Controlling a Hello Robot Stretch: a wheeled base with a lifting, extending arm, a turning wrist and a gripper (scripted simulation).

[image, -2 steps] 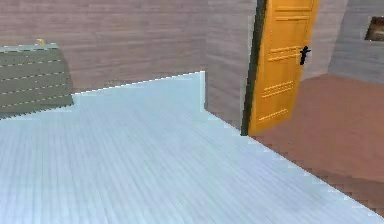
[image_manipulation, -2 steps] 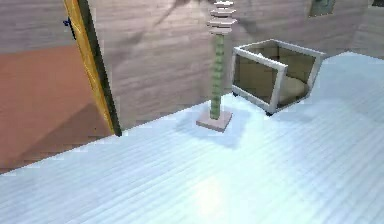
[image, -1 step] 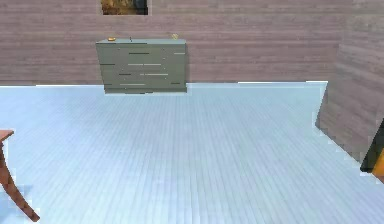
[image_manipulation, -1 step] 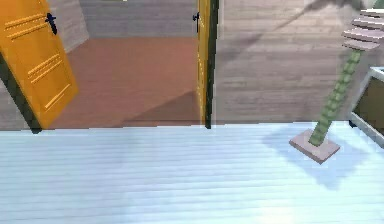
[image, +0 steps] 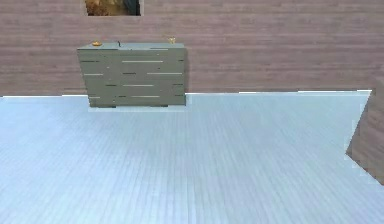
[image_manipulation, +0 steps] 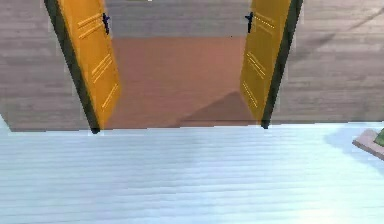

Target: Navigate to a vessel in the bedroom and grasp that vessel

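- One grey-green dresser (image: 133, 78) stands against the plank wall (image: 270, 50) in the forward view. It sits left of the middle, its foot on the far edge of the pale floor (image: 190, 160).
- Three small things sit on the dresser's top. A small golden thing (image: 95, 44) is near the left end, a thin dark thing is to its right, and a small tan thing (image: 172, 39) is near the right end, toward the back edge.
- All are too small for me to make out their shape; any may be the vessel I am after.
- One framed picture (image: 112, 7) hangs on the wall above the dresser, cut off by the top edge.
- In the arm side view I count two yellow door leaves, both swung away from me. The left door (image_manipulation: 90, 55) and the right door (image_manipulation: 265, 55) flank one doorway.
- Between the leaves lies a reddish-brown floor (image_manipulation: 180, 85), which meets my pale floor along the threshold.
- One corner of a flat pinkish thing (image_manipulation: 372, 143) with a green edge pokes in at the arm side view's right edge.
- I cannot tell how my claw stands.
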